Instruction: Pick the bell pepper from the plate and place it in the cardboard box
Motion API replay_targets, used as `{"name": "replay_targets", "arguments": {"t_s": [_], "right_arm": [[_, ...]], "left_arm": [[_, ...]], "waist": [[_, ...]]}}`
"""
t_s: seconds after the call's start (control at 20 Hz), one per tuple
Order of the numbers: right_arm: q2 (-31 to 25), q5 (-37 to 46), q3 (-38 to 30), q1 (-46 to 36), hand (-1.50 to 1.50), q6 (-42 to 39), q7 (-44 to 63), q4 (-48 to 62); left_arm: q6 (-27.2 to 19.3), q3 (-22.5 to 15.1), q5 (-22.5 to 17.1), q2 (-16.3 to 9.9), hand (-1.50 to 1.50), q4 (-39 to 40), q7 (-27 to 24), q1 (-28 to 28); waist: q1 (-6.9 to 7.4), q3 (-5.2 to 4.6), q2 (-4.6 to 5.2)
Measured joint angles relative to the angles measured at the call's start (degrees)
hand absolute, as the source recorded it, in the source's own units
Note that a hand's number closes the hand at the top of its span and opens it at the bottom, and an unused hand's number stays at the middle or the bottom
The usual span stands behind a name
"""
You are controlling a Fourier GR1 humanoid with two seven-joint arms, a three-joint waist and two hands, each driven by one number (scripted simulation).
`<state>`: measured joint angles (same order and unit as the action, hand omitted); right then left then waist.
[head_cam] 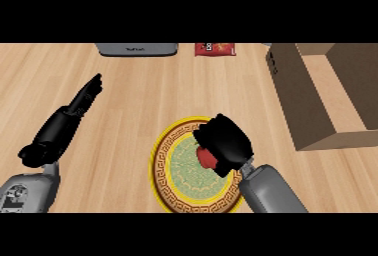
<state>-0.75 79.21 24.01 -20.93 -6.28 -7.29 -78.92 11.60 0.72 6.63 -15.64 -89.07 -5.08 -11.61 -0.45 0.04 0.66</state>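
Note:
A red bell pepper lies on a round plate with a yellow rim and green patterned centre, low in the middle of the head view. My right hand covers the pepper from above, fingers curled down round it, so only a red sliver shows at the hand's left side. The open cardboard box stands at the right, past the plate. My left hand rests at the left, fingers straight and pointing away, holding nothing.
A grey appliance sits at the counter's far edge, with a red packet beside it. Bare wooden counter stretches between the plate, the box and the far edge.

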Motion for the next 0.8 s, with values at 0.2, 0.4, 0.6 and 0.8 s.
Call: {"name": "replay_targets", "arguments": {"t_s": [0.2, 0.4, 0.6, 0.8], "right_arm": [[0.7, -2.5, -12.3, -5.4, 1.50, 0.2, 12.5, 2.6], [0.5, -0.4, -20.8, -15.9, 1.50, 0.2, 24.3, 9.2], [-0.2, 1.5, -26.7, -27.7, 1.50, 1.3, 33.0, 16.9], [-1.5, 3.9, -31.9, -35.8, 1.50, 6.7, 42.1, 21.7]], "left_arm": [[0.3, -0.2, -0.1, 0.0, 0.00, -0.2, 0.0, -0.6], [1.2, -1.2, -0.1, 0.2, 0.00, 0.0, -0.1, -1.6], [1.1, -1.9, 0.3, 0.9, 0.00, 0.5, 0.9, -3.5], [1.2, -2.1, 0.3, 1.3, 0.00, 1.3, 1.3, -4.4]], "waist": [[1.06, -0.02, 0.60], [3.23, -0.08, 0.93], [4.06, -0.09, 0.85], [4.21, -0.09, 0.81]]}}
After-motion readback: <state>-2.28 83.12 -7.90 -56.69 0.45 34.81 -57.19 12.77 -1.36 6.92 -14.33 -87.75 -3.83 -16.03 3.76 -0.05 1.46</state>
